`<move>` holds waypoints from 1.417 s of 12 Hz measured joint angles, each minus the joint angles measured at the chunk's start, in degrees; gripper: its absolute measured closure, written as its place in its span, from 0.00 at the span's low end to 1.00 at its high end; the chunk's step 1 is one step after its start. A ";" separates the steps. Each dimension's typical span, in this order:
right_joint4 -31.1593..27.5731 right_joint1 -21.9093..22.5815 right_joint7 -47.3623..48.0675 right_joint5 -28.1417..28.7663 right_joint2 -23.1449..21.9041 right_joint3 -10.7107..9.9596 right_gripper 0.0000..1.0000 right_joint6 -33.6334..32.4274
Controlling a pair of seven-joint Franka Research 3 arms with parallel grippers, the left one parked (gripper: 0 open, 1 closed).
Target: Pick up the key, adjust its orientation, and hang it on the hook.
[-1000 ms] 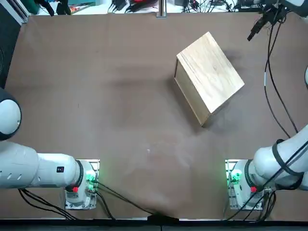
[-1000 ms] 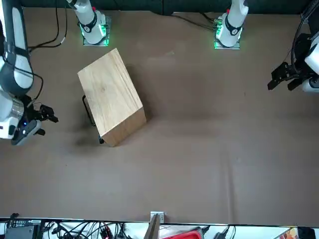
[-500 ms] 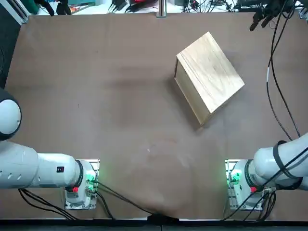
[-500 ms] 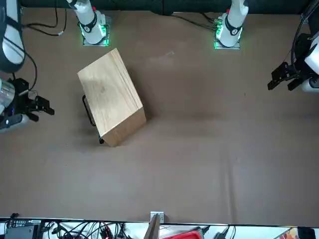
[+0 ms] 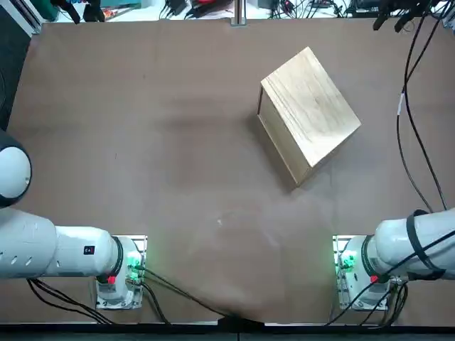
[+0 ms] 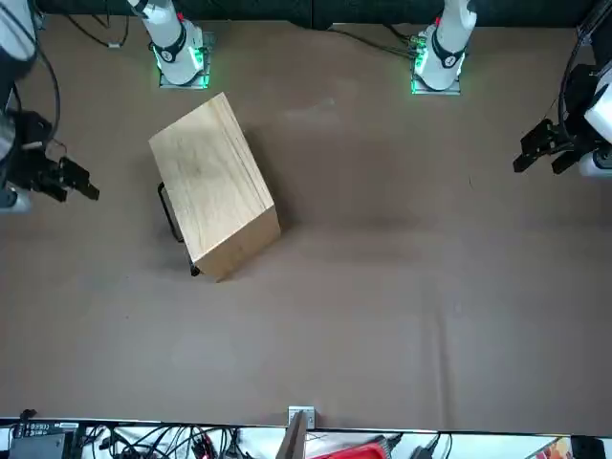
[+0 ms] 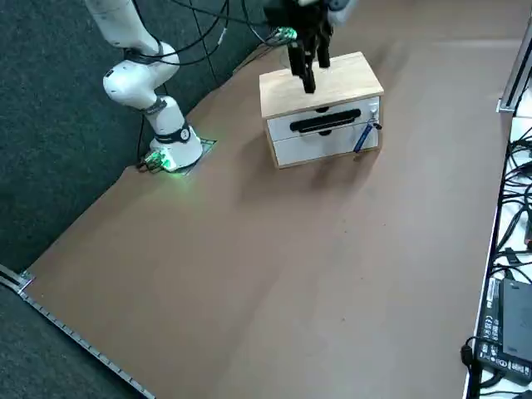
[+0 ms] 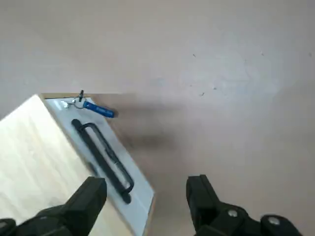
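The key [image 8: 99, 109] is a small blue piece hanging by its ring from a hook [image 8: 81, 95] at an upper corner of the wooden box's drawer front. It also shows in the right side view as the key [image 7: 362, 139]. My right gripper [image 8: 145, 201] is open and empty, held high above the table beside the wooden box [image 8: 34, 162], well apart from the key. The gripper [image 7: 312, 71] shows over the box [image 7: 320, 83] from the side, and the gripper [image 5: 395, 17] sits near the far right edge from above.
The box [image 5: 310, 105] stands on the brown table [image 5: 142, 142], its drawer front carrying a black handle [image 8: 103, 160]. Black cables [image 5: 409, 135] trail from my right arm. Cables and electronics [image 7: 507, 324] lie along the table's far edge.
My right gripper has moved away from the box toward the table's far right corner over the last second. The box and key have not moved.
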 joint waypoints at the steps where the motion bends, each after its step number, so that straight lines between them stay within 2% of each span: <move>1: 0.01 0.32 1.93 -0.08 -1.23 0.02 0.00 -1.17; 5: 0.02 1.31 10.26 -0.25 -5.02 0.05 0.00 -5.84; 9: 1.16 1.96 11.15 -0.29 -6.37 -0.10 0.00 -7.36; 11: 2.09 3.70 11.15 -0.30 -6.84 -1.99 0.00 -8.27; 14: 2.40 7.60 9.06 -0.33 -7.00 -6.74 0.00 -8.56; 16: 2.40 9.30 7.09 -0.38 -6.97 -8.59 0.00 -8.59; 17: 2.40 9.54 7.08 -0.43 -6.97 -8.60 0.00 -8.59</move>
